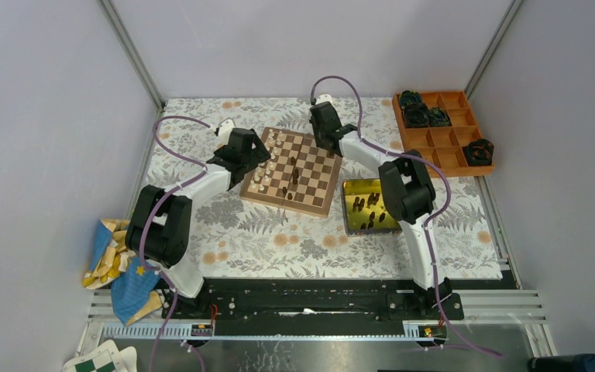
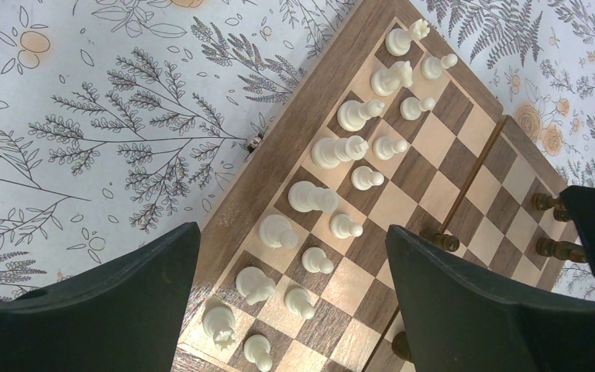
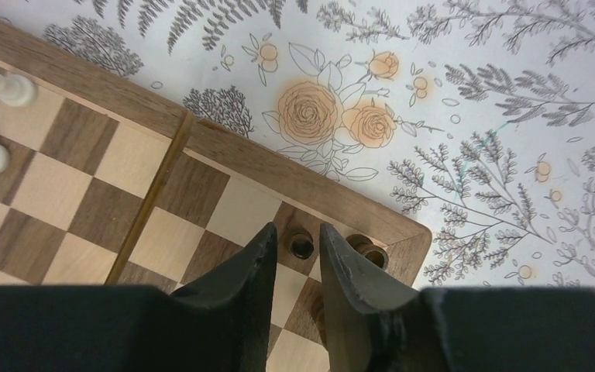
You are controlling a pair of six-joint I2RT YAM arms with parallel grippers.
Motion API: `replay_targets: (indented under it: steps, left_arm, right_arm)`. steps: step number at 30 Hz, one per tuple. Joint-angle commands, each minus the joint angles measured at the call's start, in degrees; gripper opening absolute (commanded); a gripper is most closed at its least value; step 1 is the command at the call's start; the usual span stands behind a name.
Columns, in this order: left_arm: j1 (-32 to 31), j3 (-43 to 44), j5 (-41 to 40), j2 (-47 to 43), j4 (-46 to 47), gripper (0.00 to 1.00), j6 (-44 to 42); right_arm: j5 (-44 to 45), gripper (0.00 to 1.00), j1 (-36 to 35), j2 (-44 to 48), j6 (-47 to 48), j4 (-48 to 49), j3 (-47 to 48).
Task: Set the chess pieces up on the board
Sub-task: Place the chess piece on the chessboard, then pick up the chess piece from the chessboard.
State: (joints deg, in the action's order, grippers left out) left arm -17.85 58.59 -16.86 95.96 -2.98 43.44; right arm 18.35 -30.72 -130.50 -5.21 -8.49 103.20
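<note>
Right pincer (image 3: pixel 296 231) of mine hangs over the far right corner of the board (image 3: pixel 279 174), jaws narrowly apart with a sliver of gap either side of a dark piece (image 3: pixel 302 246). It stands upright, long axis vertical, head toward my camera, next to a second dark piece (image 3: pixel 370 252) on the corner square. My left pincer (image 2: pixel 293 231) gapes wide above the cream pieces (image 2: pixel 339 149), whose two ranks look complete. I judge the dark side barely begun: most dark men (image 1: pixel 372 203) lie in the yellow tin (image 1: pixel 372 184).
</note>
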Motion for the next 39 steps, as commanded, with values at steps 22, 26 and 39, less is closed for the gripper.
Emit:
replay_targets:
  steps: [22, 26, 39]
  left_arm:
    - [0.0, 0.0, -1.8, -2.4, 1.0, 0.97, 0.9]
    - [0.0, -0.1, -1.9, -2.7, 0.9, 0.97, 0.9]
    - [0.0, -0.6, -3.0, -3.7, 0.8, 0.98, 0.9]
  right_arm:
    - [-10.0, 0.36, -9.7, 7.6, 5.0, -2.5, -0.2]
    - [-10.5, 0.37, -10.2, 6.7, 5.0, -3.3, 0.4]
    - [-11.2, 0.40, -10.3, 2.7, 5.0, -5.0, 3.0]
